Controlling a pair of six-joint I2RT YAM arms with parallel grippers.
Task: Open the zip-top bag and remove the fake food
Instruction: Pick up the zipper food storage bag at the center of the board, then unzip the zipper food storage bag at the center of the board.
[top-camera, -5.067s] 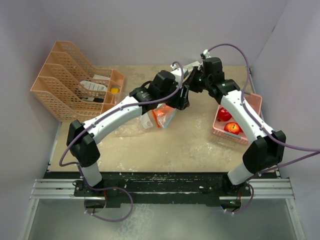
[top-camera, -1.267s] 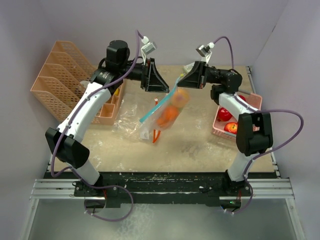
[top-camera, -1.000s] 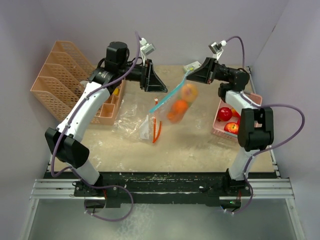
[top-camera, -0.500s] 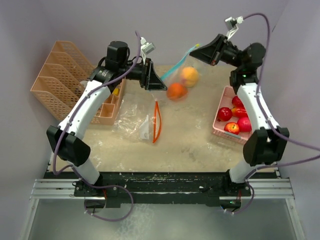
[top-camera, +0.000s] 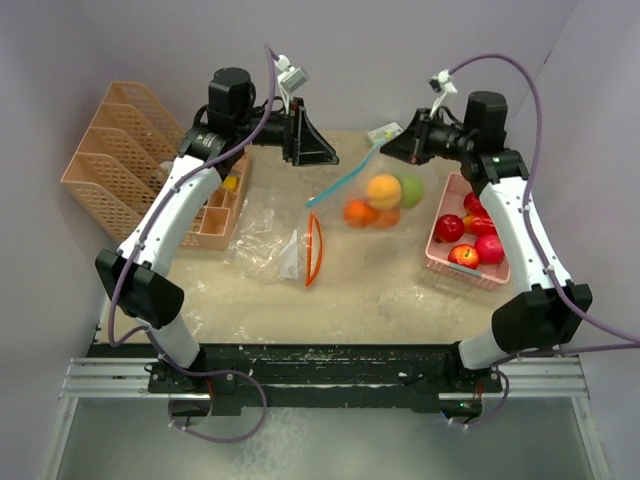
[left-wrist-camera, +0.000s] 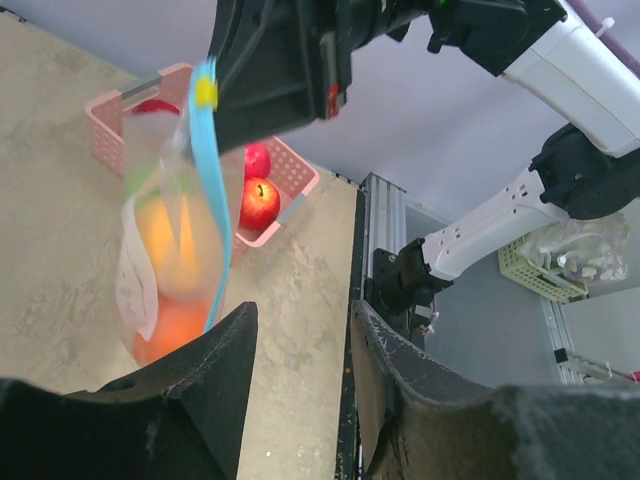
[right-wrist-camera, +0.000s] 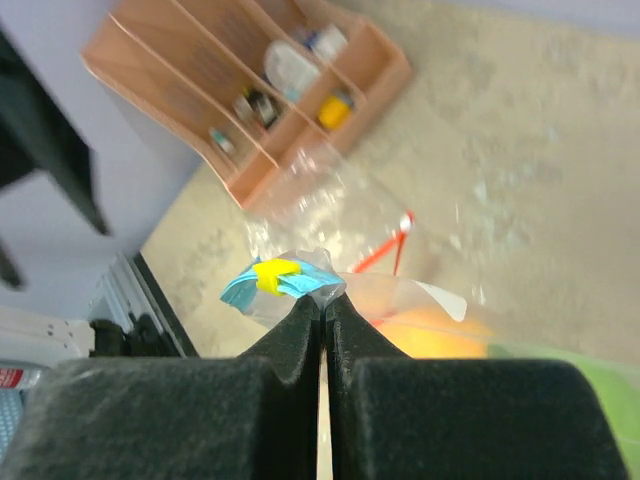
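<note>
Peach plastic file rack (top-camera: 120, 165) stands far left, a pink plastic basket (top-camera: 432, 255) of red apples (top-camera: 464, 255) right, and a flat clear bag (top-camera: 270, 245) lies on the middle of the worktop (top-camera: 380, 290). The right hand (top-camera: 388, 150) is clenched on the blue-sealed zip-top bag (left-wrist-camera: 175, 215), which hangs below it holding oranges (top-camera: 383, 190) and a green apple (top-camera: 410, 188). The left hand (top-camera: 318, 155), fingers spread and empty, is just to the left.

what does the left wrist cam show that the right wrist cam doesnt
Only the left wrist view shows the pink basket holding red apples. Only the right wrist view shows the peach desk organizer and a second clear bag lying on the table. Both show the zip-top bag with oranges inside, hanging from the right gripper, which is shut on its blue zip edge.
</note>
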